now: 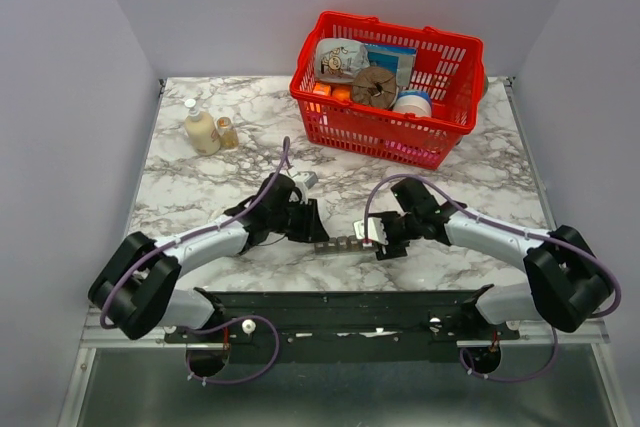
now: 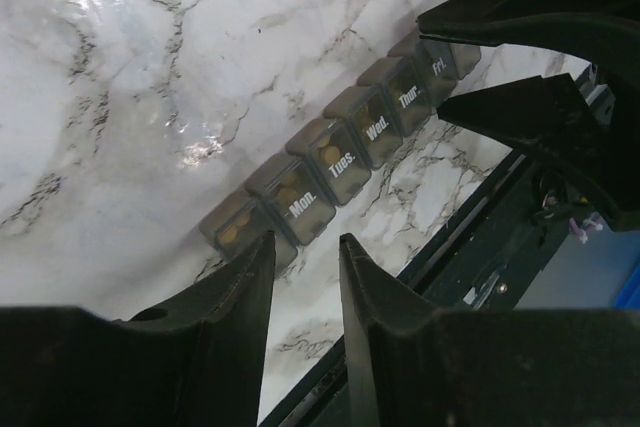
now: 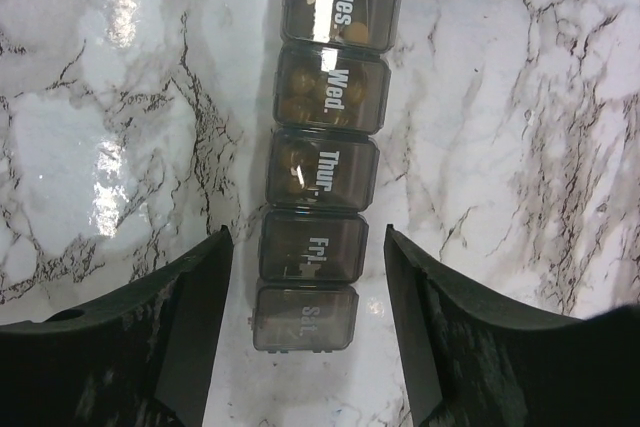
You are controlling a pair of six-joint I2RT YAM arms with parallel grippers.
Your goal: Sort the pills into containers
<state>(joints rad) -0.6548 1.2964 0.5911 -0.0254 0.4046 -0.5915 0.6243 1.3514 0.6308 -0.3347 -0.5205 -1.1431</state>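
Note:
The containers [image 1: 345, 243] are a dark grey strip of day-marked compartments lying on the marble between my grippers, lids shut. In the left wrist view the strip [image 2: 330, 162] runs diagonally, with yellowish pills showing through several lids. My left gripper [image 2: 303, 247] is slightly open and empty, with its left fingertip at the strip's near end; in the top view it [image 1: 312, 224] is at the strip's left end. My right gripper [image 3: 306, 232] is wide open, with one finger on each side of the Fri. and Sat. compartments [image 3: 308, 282]; in the top view it [image 1: 383, 239] is at the strip's right end.
A red mesh basket [image 1: 440, 97] with a round tin and packets stands at the back right. Two small bottles [image 1: 204, 130] stand at the back left. A small pale camera mount sits on the left gripper. The black mounting frame [image 1: 340, 312] runs along the near edge.

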